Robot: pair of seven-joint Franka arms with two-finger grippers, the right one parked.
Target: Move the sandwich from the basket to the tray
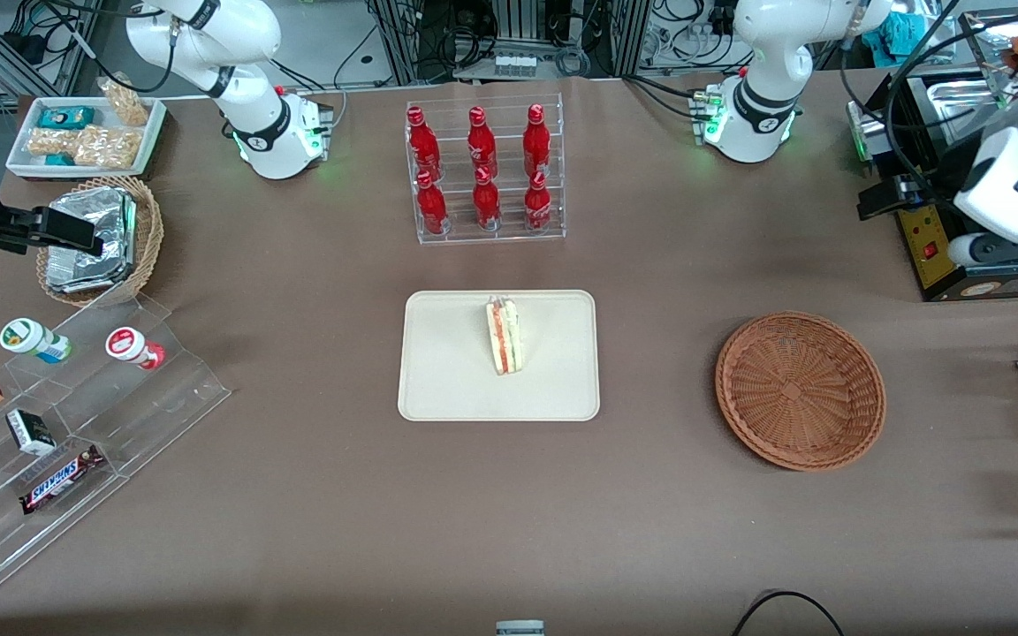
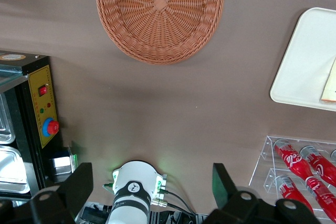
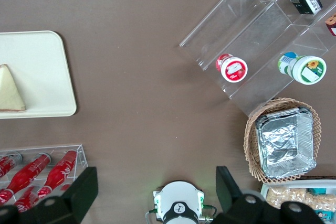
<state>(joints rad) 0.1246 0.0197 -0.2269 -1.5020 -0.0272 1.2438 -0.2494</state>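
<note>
You have the gripper (image 2: 152,192) raised high above the bench (image 1: 315,495), at the working arm's end, clear of every object. Its two fingers (image 2: 79,184) stand wide apart and hold nothing; between them the wrist view shows only bare bench surface and the arm's own white base (image 2: 132,192).

The working arm is drawn back and up, its white forearm (image 1: 1017,177) hanging above the black control box (image 1: 933,238) at the bench edge, with the wrist camera looking straight down.

Nearest beneath the gripper you find the basket (image 1: 800,389), a wide shallow reddish-brown wicker round, with nothing in it. It sits on the bench, well apart from the tray (image 1: 447,371).

The tray is cream-coloured, rectangular with rounded corners and a low rim, lying flat at the middle of the bench. The sandwich (image 1: 504,336) rests on it, a small triangular wedge of pale bread standing on one edge, showing a red layer and a light green layer through clear wrap. It sits inside the rim, toward the half of the tray nearer the red bottles.

Farther from the front camera than the tray stands a clear rack of red bottles (image 1: 484,168).
</note>
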